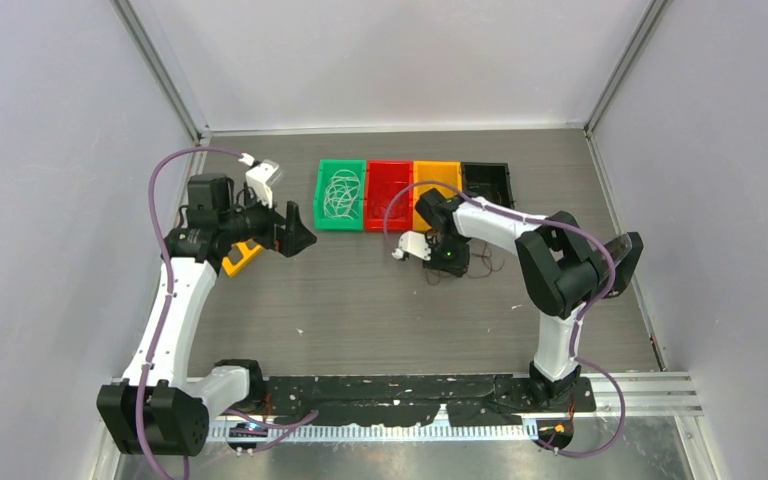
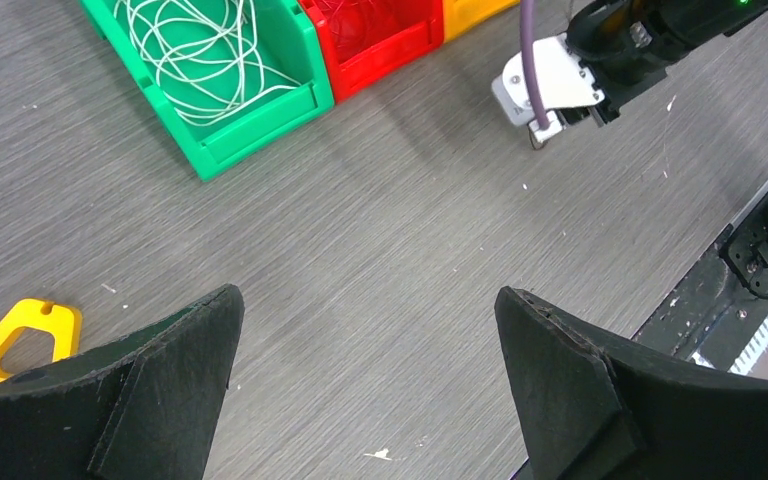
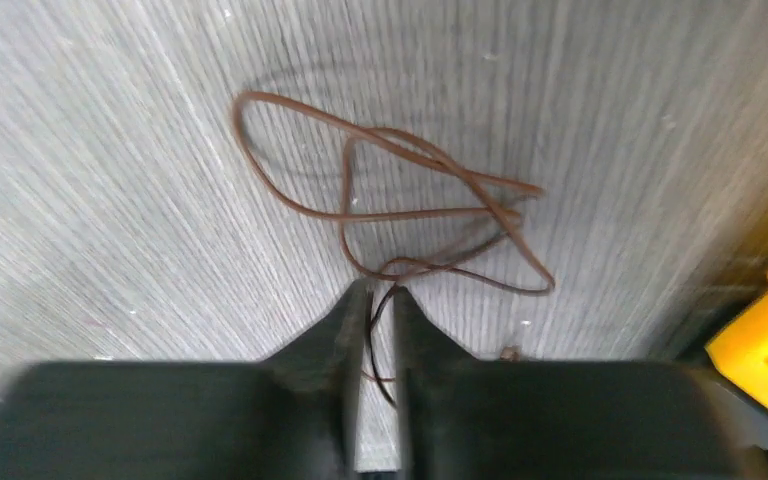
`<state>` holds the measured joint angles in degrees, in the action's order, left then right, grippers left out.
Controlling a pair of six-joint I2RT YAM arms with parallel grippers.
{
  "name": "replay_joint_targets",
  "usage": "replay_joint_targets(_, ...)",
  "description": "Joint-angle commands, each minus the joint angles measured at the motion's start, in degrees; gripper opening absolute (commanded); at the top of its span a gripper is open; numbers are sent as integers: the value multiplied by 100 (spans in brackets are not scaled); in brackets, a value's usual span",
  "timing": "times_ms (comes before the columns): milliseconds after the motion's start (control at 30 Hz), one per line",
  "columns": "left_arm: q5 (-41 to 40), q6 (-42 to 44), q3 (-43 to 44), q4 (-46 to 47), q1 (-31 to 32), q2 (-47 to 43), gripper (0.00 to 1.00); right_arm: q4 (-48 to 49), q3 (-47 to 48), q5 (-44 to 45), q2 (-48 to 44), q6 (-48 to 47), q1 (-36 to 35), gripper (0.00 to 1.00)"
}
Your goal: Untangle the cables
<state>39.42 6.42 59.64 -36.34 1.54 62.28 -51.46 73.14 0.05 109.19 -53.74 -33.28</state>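
Brown cable (image 3: pixel 430 212) lies on the grey table (image 2: pixel 380 230) as 1 thin strand thrown into a few loose, overlapping loops, just near of the bin row and right of centre. Its near end runs into the slit between the tips of the right gripper (image 3: pixel 375 300), whose jaws are pressed almost together on it. How much strand lies past them is hidden. The fingers themselves are blurred in the wrist view, and from above the right arm covers the tips and most of the loops.

Whitish cables (image 2: pixel 195 50) fill the green bin (image 2: pixel 250 145) in a curled heap; red cables (image 2: pixel 365 15) sit in the red bin (image 2: pixel 380 55), cut off by the frame's top edge. I cannot make out what the orange bin (image 1: pixel 436 178) and the black bin (image 1: pixel 487 182) hold. All 4 bins stand touching in a row at the far side — green leftmost, black rightmost.

A yellow-orange corner, cut off at the right edge of the right wrist view, sits close beside the loops.

The left gripper (image 2: pixel 370 320) hovers well to the left with its jaws spread wide and nothing between them; a yellow piece (image 2: pixel 20 335), partly hidden by its finger, lies beneath it.

Bare table opens left of and near to the brown loops — the walls stand well off on both sides.
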Motion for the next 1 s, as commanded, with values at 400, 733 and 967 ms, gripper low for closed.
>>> replay_joint_targets(400, 525, -453, 177, 498, 18, 117, 100, -983, 3072, -2941, -1749, 1777, 650, 5)
replay_joint_targets(733, 643, -506, 323, 618, 17, 236, 100, 263, 3189, -3094, -1226, 2936, 2542, 5)
replay_joint_targets(967, 642, -520, 362, 609, 22, 290, 100, 1920, 2763, -3396, -933, 4625, 3091, 6)
